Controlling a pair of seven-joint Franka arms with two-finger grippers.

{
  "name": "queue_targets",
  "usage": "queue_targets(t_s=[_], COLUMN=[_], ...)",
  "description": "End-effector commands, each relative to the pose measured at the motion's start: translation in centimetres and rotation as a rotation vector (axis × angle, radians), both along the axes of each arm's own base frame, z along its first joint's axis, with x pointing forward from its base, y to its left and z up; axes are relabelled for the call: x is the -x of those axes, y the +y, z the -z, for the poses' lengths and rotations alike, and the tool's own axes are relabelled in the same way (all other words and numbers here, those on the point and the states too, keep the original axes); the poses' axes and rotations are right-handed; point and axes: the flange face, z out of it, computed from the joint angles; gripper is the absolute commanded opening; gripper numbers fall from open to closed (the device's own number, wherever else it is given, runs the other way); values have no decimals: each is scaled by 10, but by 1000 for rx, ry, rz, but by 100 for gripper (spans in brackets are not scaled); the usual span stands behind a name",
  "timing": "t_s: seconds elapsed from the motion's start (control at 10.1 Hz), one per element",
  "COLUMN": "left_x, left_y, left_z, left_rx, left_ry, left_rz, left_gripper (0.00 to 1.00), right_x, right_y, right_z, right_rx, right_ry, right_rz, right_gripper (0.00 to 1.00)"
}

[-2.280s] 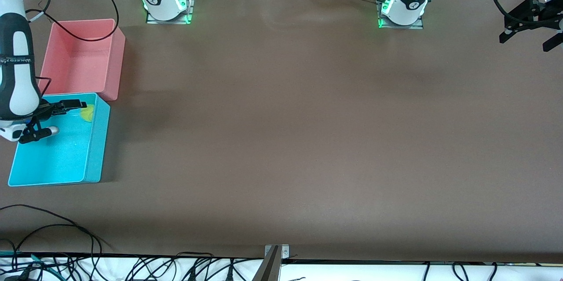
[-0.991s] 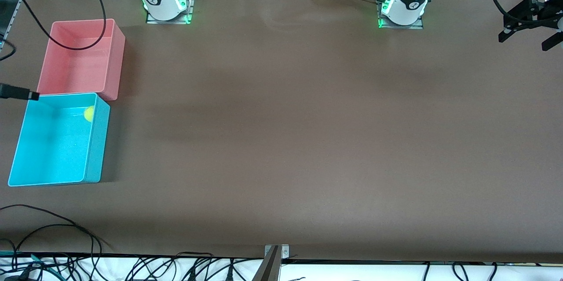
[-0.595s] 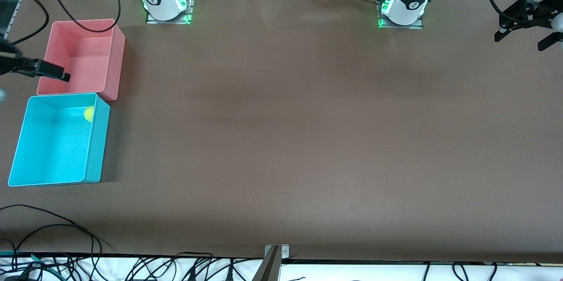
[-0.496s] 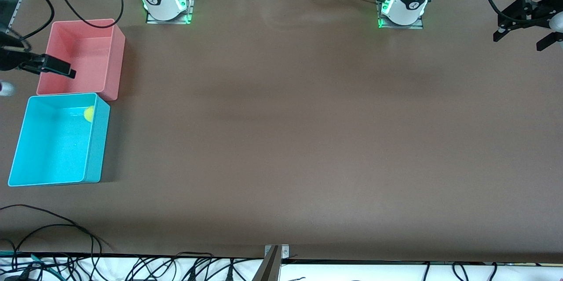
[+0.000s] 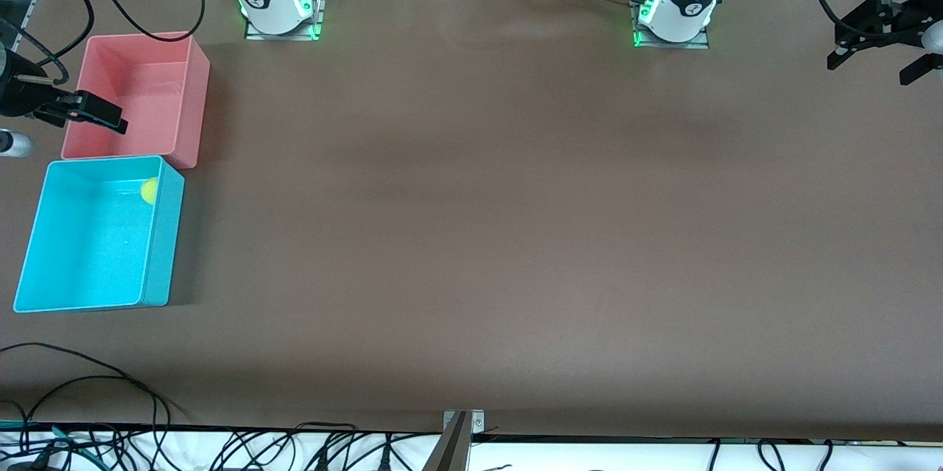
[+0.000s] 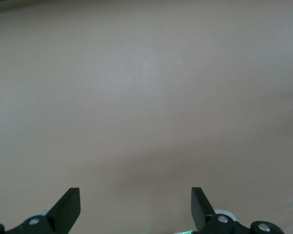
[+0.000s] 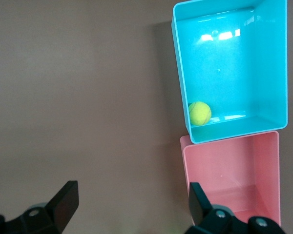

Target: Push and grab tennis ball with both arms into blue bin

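Observation:
The tennis ball lies inside the blue bin, in the corner next to the pink bin. My right gripper hangs open and empty, high over the pink bin's outer edge at the right arm's end of the table. In its wrist view both bins show far below. My left gripper is open and empty too, raised over the left arm's end of the table, and its wrist view holds only bare brown table.
A pink bin, empty, touches the blue bin on the side farther from the front camera. Both arm bases stand at the table's back edge. Cables trail along the near edge.
The right gripper has swung back into the front view, from the picture's edge to over the pink bin's outer edge. The left gripper has barely shifted. The ball lies still in the blue bin.

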Motion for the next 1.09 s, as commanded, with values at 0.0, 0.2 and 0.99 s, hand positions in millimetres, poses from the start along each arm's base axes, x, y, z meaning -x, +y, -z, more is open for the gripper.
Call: queue_targets(t_s=[0.0,0.2,0.99], left_x=[-1,-1,-2], left_y=[-3,-3,-8], left_z=[-7,-7,-6], left_rx=[-4,-4,-5], left_ry=[3,2,3], left_rz=[-4,-4,11], left_gripper=[100,100,100], right_x=[17,32,35], right_y=[0,0,8], right_z=[-12,-11,-20], right_rx=[18,18,19], right_ry=[-30,-23,-21], right_rz=[32,32,7], right_gripper=[100,100,100])
